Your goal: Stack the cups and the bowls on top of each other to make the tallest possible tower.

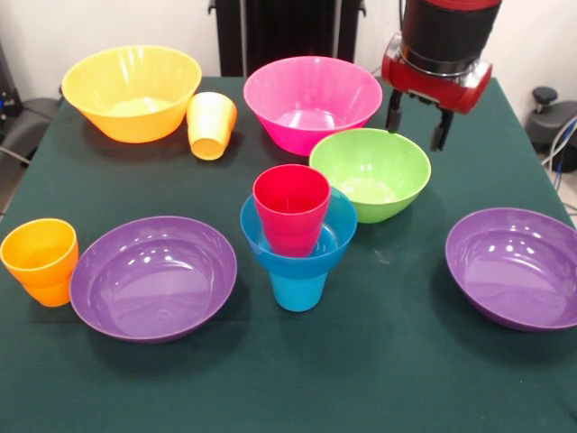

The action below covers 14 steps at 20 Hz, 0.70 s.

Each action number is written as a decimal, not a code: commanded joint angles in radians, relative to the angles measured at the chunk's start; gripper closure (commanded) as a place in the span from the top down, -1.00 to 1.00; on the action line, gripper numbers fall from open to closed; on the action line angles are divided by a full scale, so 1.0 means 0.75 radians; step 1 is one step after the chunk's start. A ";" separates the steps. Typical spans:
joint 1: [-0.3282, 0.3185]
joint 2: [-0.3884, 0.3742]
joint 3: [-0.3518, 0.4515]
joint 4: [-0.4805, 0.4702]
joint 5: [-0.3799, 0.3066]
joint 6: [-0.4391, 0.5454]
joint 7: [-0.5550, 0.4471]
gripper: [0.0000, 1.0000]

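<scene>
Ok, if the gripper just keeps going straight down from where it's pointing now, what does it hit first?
Probably the right rim of the lime green bowl; the open gripper hangs above it, though depth is unclear and it could land on the table just beside it.

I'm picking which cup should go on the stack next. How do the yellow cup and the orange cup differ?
The yellow cup leans tilted against the orange-yellow bowl; the orange cup stands upright beside a purple bowl. The yellow cup is paler and sits far back on the table; the orange cup is deeper in colour and nearer the front, at the left edge. Both are small glossy tumblers, mouths up, neither stacked.
</scene>
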 commanded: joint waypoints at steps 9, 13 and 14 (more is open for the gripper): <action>0.051 0.120 0.082 0.104 0.010 -0.205 0.300 1.00; 0.056 0.146 0.092 0.094 0.026 -0.237 0.320 1.00; 0.058 0.146 0.092 0.100 0.028 -0.243 0.322 1.00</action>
